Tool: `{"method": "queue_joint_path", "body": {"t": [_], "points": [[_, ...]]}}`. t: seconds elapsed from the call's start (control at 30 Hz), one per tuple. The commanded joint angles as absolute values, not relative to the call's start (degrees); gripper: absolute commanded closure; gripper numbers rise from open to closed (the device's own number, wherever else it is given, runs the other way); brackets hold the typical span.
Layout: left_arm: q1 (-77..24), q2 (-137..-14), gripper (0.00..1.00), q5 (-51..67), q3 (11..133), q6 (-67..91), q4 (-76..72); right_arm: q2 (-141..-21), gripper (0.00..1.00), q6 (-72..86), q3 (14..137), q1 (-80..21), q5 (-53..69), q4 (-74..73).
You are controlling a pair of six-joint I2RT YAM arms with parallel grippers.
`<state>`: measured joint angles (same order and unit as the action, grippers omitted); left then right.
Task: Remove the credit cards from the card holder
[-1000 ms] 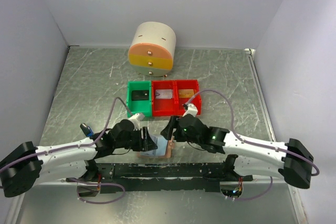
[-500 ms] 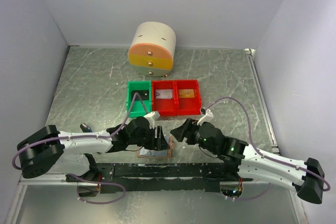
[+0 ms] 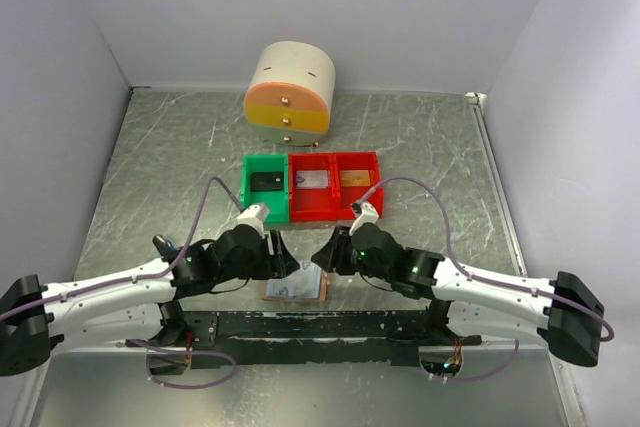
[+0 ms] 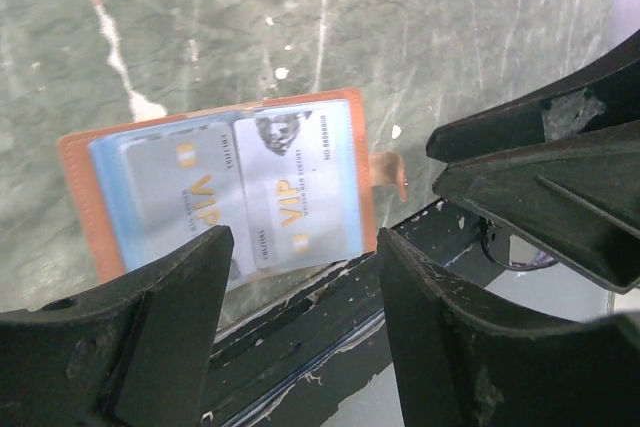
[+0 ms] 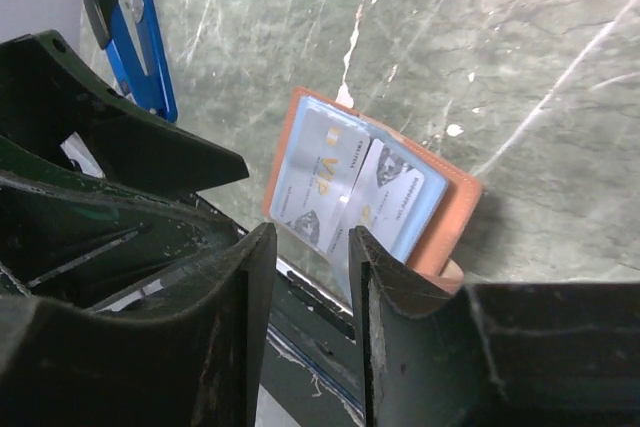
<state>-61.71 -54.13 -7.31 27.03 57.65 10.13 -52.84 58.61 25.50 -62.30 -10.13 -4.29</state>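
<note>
Change: holder (image 3: 296,287) is down flat and open on the worktop (image 3: 180,167) at the near edge, no longer tipped up between the arms. left claw (image 3: 284,261) and right claw (image 3: 323,255) are both released and empty above it. Both cards (image 4: 290,192) are still pocketed, so extraction is still pending.

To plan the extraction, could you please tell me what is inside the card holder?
Two credit cards printed VIP sit side by side in the pockets of the card holder. Whether more cards lie beneath them cannot be seen; they cover anything below.
</note>
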Motion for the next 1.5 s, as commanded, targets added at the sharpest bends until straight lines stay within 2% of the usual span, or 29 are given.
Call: {"method": "queue_joint_path", "body": {"t": [0.0,0.1,0.23,0.27,0.57,0.83,1.0,1.33,1.47], "points": [[-61.99,-49.61,0.29,-12.64,25.07,62.10,17.33,-58.19,0.65,58.38,27.37,-62.12,-4.62,-0.70],[-62.01,-47.01,0.29,-12.05,23.76,62.89,17.27,-62.77,0.67,57.94,27.20,-62.14,-1.14,3.18],[-61.89,-45.85,0.30,-10.92,23.34,62.36,16.57,-69.68,0.79,56.26,28.98,-62.15,0.59,3.17],[-61.88,-46.35,0.30,-10.39,23.58,61.87,16.17,-70.79,0.80,55.99,29.25,-62.22,0.04,2.23],[-61.88,-57.64,0.33,-3.99,26.56,56.05,5.49,-73.81,0.80,57.35,23.25,-62.11,-5.04,-0.27],[-61.89,-68.64,0.44,-0.99,27.44,55.94,-2.55,-74.01,0.80,60.02,20.08,-62.13,-7.43,0.30],[-61.92,-72.83,0.49,-1.88,27.62,57.36,-2.63,-74.61,0.80,61.07,19.26,-62.07,-6.96,0.81],[-61.96,-71.55,0.61,-0.02,20.14,62.57,-12.67,-73.10,0.79,63.16,16.81,-62.09,-6.47,1.85],[-61.95,-70.55,0.62,-0.10,19.81,62.40,-12.84,-72.07,0.79,63.78,16.32,-62.08,-6.51,2.00]]}}
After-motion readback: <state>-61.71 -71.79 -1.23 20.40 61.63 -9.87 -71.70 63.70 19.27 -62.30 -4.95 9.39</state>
